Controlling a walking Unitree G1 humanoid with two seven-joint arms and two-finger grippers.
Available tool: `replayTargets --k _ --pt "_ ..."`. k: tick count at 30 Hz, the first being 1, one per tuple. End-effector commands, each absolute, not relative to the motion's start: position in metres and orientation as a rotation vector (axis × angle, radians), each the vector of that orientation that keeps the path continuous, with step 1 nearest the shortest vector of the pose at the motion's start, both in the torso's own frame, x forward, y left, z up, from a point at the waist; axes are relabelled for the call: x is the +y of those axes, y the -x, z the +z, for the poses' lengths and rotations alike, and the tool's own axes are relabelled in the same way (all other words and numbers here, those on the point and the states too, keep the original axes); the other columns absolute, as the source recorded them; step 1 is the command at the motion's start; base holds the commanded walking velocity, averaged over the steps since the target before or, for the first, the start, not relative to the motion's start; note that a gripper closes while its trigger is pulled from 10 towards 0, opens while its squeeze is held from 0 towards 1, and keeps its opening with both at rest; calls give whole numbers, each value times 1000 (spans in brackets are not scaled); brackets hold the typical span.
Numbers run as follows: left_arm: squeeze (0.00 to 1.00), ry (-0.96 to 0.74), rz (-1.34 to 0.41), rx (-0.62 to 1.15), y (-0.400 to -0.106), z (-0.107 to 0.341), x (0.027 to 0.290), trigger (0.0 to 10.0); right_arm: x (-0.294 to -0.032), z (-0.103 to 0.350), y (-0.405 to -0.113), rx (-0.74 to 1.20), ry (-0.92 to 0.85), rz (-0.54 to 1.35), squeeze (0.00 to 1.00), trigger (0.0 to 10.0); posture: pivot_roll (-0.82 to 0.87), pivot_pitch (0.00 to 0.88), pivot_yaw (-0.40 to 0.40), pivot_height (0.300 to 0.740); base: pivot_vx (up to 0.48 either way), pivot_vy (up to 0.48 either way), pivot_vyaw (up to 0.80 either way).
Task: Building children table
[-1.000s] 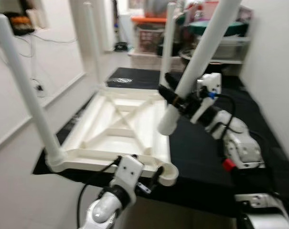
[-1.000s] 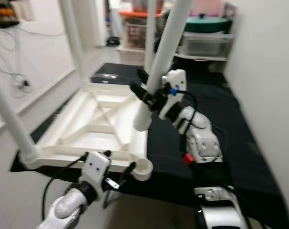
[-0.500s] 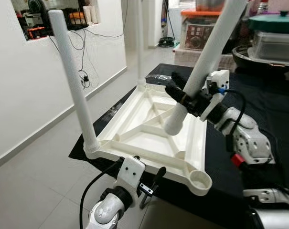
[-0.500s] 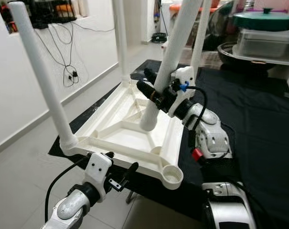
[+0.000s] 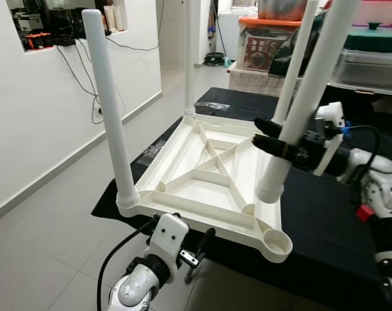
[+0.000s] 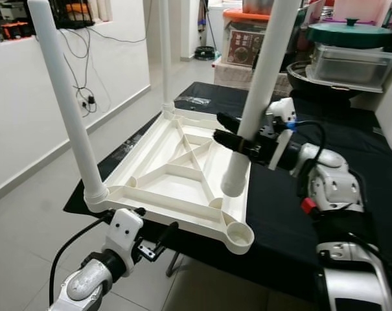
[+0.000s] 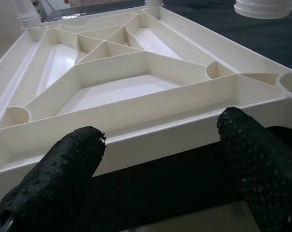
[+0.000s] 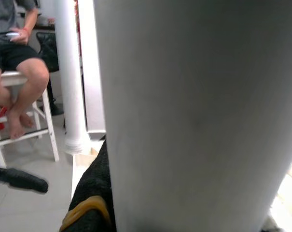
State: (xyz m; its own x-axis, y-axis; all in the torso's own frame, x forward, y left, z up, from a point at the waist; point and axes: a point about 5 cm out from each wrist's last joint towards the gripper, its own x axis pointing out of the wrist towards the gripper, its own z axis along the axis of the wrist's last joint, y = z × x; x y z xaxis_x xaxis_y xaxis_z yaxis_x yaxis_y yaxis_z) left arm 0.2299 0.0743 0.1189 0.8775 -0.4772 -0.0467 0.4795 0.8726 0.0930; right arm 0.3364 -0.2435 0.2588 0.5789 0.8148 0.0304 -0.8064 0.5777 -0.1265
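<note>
The white table top (image 5: 183, 172) lies upside down on a black-covered surface (image 5: 325, 214). Three white legs stand in its corner sockets: near left (image 5: 110, 116), far left (image 5: 189, 58) and far right (image 5: 298, 65). My right gripper (image 5: 283, 144) is shut on a fourth leg (image 5: 309, 91), held nearly upright. That leg's lower end (image 5: 270, 191) hangs above the top's right rim, a little behind the empty near-right socket (image 5: 278, 244). My left gripper (image 7: 160, 145) is open, just below and in front of the top's near edge (image 7: 150, 135). In the right wrist view the held leg (image 8: 194, 111) is pressed against a black finger (image 8: 95, 193).
A white wall (image 5: 40, 129) with hanging cables runs along the left, with bare tiled floor (image 5: 46, 246) beside it. Storage boxes (image 5: 260, 45) and a lidded pot (image 5: 374, 39) stand behind the work surface. A person (image 8: 15, 53) sits on a white stool beyond the table.
The camera has shifted. My right gripper has carried the leg to the right and nearer the near-right socket, and stood it more upright. The left gripper stays by the near edge.
</note>
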Motion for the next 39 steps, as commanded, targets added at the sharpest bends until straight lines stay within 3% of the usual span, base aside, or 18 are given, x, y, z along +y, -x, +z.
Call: replayTargets --k 1,7,14,28,34,39 --pt "0 -107 -495 38 -228 117 77 10000 -248 258 -337 -88 127 932 0 10000 36 39 -29 740 0 0 0" --pt "0 -105 -500 44 -228 117 78 10000 -255 257 -332 -74 114 916 0 10000 32 49 -17 740 0 0 0" --pt "0 -109 -514 42 -227 118 78 10000 -253 247 -323 -43 121 975 0 10000 32 59 -10 740 0 0 -771" --pt "0 -102 -534 34 -224 121 78 10000 -254 260 -320 -41 179 1034 0 10000 34 81 -3 740 0 0 0" --pt "0 -77 -632 11 -215 126 73 10000 -257 254 -308 17 229 1129 0 10000 41 91 0 740 0 0 0" --pt "0 -78 -649 10 -214 128 73 10000 -239 249 -308 9 223 1183 0 10000 37 106 15 740 0 0 0"
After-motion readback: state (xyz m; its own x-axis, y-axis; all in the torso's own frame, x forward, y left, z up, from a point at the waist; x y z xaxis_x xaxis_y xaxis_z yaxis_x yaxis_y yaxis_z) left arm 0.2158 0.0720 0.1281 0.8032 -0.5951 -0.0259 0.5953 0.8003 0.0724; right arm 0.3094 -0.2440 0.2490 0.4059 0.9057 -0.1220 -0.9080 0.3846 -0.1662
